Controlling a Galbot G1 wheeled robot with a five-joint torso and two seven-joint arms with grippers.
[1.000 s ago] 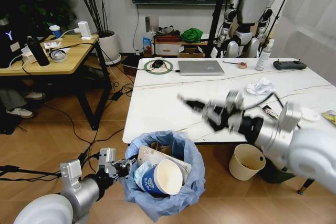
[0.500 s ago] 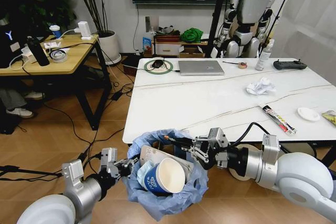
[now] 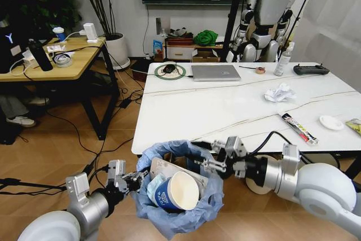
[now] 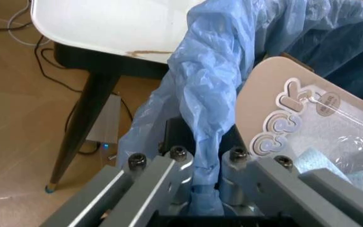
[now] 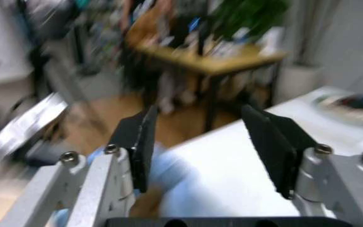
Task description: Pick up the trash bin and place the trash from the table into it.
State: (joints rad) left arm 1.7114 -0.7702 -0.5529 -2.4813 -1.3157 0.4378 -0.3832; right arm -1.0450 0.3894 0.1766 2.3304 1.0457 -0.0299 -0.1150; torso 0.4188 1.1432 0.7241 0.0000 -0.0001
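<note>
The trash bin (image 3: 179, 210), lined with a crinkled light-blue bag (image 4: 219, 80), hangs just below the near edge of the white table (image 3: 186, 111). My left gripper (image 3: 134, 180) is shut on the bin's bagged rim (image 4: 202, 161). Inside lie a blue paper cup (image 3: 176, 191) and a flat clear package (image 4: 295, 118). Over the bin's far rim, my right gripper (image 3: 202, 155) is open and empty; its black pads (image 5: 142, 142) stand well apart. On the table lie a white tissue wad (image 3: 280, 92), a long wrapper (image 3: 299, 128) and a small white disc (image 3: 331, 122).
A laptop (image 3: 215, 72), a black remote (image 3: 311, 70) and a bottle (image 3: 284, 60) sit along the table's far side. A cream bin (image 3: 265, 174) stands under the table behind my right arm. A wooden desk (image 3: 56, 55) is at the left and another robot (image 3: 271, 9) behind.
My right arm swung down from above the table to the bin's far rim, then drew back slightly. The left gripper and the bin have stayed put.
</note>
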